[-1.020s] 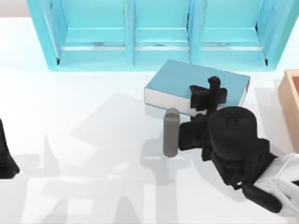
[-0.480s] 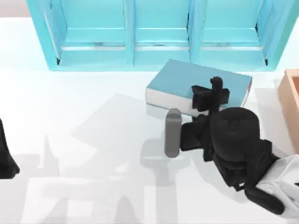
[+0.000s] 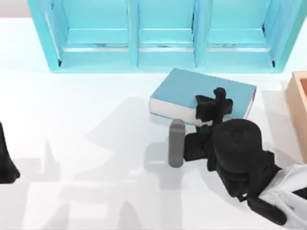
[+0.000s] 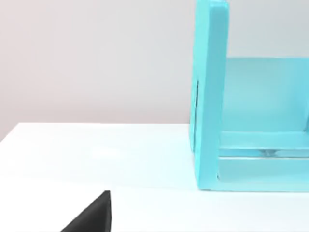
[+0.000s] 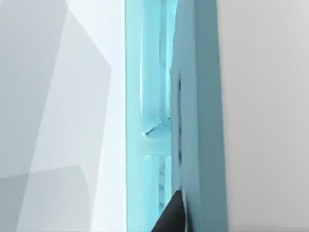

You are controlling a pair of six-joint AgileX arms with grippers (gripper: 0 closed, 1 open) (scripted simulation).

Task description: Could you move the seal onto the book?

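Since a second ago my right gripper (image 3: 214, 106) shifted slightly over the book (image 3: 187, 91); can't tell the jaw state or see the seal. It's probably light and rigid, so grip its sides.

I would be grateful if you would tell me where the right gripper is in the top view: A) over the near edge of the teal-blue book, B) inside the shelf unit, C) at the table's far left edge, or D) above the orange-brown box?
A: in the top view the right gripper hangs over the near, white-paged edge of the book, in front of the shelf unit.
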